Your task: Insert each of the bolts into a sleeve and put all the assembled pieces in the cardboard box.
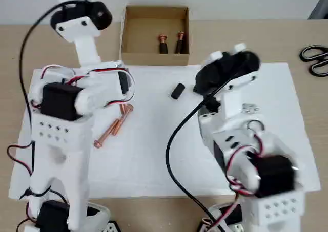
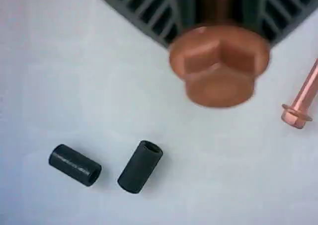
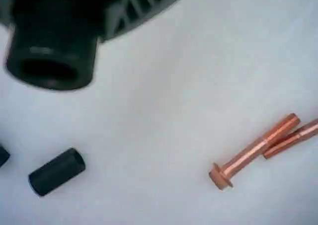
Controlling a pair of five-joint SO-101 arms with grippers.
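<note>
My left gripper (image 2: 217, 1) is shut on a copper bolt (image 2: 218, 66), whose hexagonal head faces the wrist camera. In the high view this gripper (image 1: 123, 84) hangs over the white sheet's left part, just above loose bolts (image 1: 115, 125). My right gripper (image 3: 54, 11) is shut on a black sleeve (image 3: 52, 51), open end toward the camera; from above it (image 1: 207, 83) sits near the sheet's middle. A loose sleeve (image 1: 178, 91) lies beside it. Two loose sleeves (image 2: 74, 164) (image 2: 140, 166) lie on the sheet. The cardboard box (image 1: 132, 32) holds two assembled pieces (image 1: 171, 43).
A white sheet (image 1: 148, 160) covers the table between the arms. Scissors (image 1: 315, 58) lie at the far right edge of the table. Cables trail from both arms.
</note>
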